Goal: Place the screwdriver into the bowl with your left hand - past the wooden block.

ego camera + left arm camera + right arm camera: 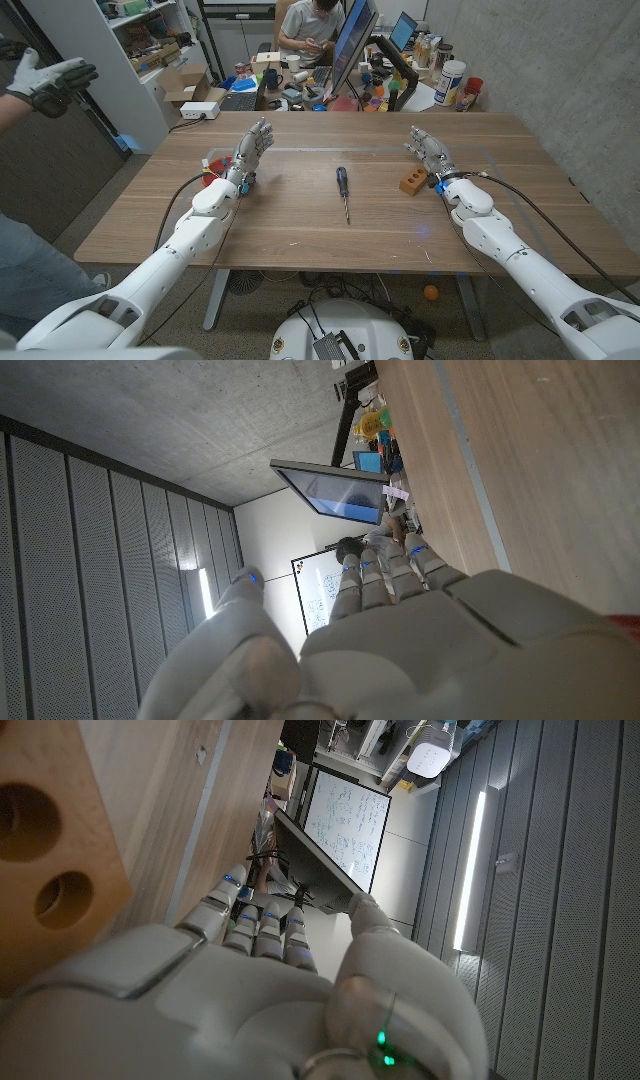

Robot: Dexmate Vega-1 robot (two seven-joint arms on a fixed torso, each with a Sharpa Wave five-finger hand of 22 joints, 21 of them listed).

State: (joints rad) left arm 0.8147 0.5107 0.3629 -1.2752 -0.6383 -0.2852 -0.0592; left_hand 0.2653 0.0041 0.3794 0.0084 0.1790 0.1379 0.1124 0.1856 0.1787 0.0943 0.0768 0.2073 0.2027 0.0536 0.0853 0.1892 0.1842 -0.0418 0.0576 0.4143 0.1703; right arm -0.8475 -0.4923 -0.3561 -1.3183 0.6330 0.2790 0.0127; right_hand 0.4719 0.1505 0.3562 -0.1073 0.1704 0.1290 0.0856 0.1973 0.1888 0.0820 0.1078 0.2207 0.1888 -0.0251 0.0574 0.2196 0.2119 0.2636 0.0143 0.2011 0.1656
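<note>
The screwdriver [342, 190], dark-handled with a thin metal shaft, lies on the wooden table [300, 225] near its middle, handle toward the far side. A small wooden block [412, 183] with round holes sits to its right and shows close by [50, 850] in the right wrist view. My left hand [252, 152] stands upright with fingers apart, holding nothing, well left of the screwdriver. Just beside its wrist sits a small red bowl [213, 163], partly hidden by my arm. My right hand [428, 150] is upright and empty just behind the block.
A person's gloved hand [50, 80] reaches in at the far left. Another person [315, 28] sits behind the table by a monitor [352, 40]. Boxes, bottles and small items crowd the desk beyond the far edge.
</note>
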